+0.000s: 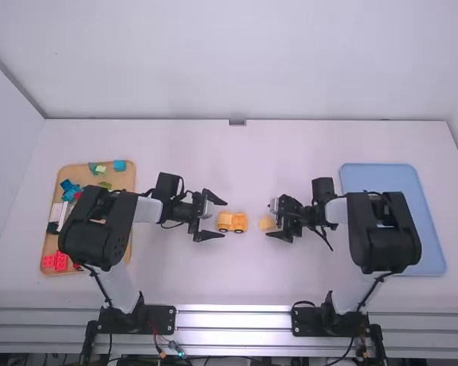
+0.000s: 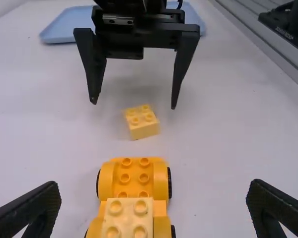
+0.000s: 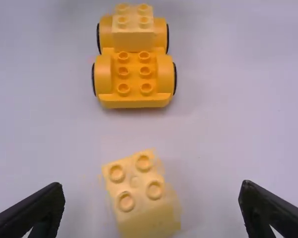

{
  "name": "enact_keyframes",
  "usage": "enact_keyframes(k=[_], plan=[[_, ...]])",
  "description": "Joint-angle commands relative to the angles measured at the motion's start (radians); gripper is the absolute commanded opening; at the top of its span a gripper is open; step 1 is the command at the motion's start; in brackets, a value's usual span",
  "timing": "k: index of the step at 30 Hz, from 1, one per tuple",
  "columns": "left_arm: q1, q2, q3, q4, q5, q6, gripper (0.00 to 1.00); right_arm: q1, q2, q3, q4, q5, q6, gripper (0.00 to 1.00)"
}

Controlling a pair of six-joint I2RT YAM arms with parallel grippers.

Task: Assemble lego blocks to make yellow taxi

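Left gripper (image 1: 224, 219) and right gripper (image 1: 270, 219) both gape wide, empty

Between the right one's fingers, a loose yellow block (image 3: 144, 201) seems, though blurred, to rest on the table (image 1: 237, 282). Nearer the left one stands the orange wheeled base (image 3: 134, 74), a yellow brick (image 3: 133, 34) on its left-arm end. Farther out: blue tray (image 1: 435, 236) right, tan tray (image 1: 126, 179) left.
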Motion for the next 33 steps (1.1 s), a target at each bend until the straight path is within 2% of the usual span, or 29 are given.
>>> enact_keyframes(k=[1, 6, 7, 9, 10, 18, 25, 29, 33], plan=[[-0.005, 0.009, 0.011, -0.003, 0.018, -0.012, 0.99, -0.004, 0.038, 0.025, -0.002, -0.028, -0.031, 0.91], [0.003, 0.009, 0.010, 0.014, 0.016, -0.035, 0.99, -0.004, 0.077, 0.026, 0.002, -0.031, -0.030, 0.86], [0.003, 0.009, 0.010, 0.015, 0.016, -0.034, 0.99, -0.004, 0.080, 0.026, 0.002, -0.031, -0.030, 0.84], [0.002, 0.009, 0.011, 0.013, 0.018, -0.035, 1.00, -0.004, 0.084, 0.026, 0.000, -0.030, -0.030, 0.72], [0.002, 0.009, 0.010, 0.013, 0.019, -0.034, 1.00, -0.004, 0.084, 0.026, -0.003, -0.026, -0.030, 0.69], [0.002, 0.009, 0.011, 0.020, 0.016, -0.035, 0.99, 0.014, 0.084, 0.024, -0.006, -0.004, -0.030, 0.63], [0.002, 0.009, 0.010, 0.019, 0.016, -0.035, 1.00, 0.056, 0.084, 0.024, -0.017, 0.056, -0.029, 0.49], [0.002, 0.009, 0.010, 0.019, 0.016, -0.035, 0.99, 0.048, 0.084, 0.024, -0.024, 0.055, -0.030, 0.43], [0.002, 0.009, 0.010, 0.019, 0.016, -0.035, 0.99, 0.029, 0.084, 0.024, -0.026, 0.055, -0.019, 0.41]])
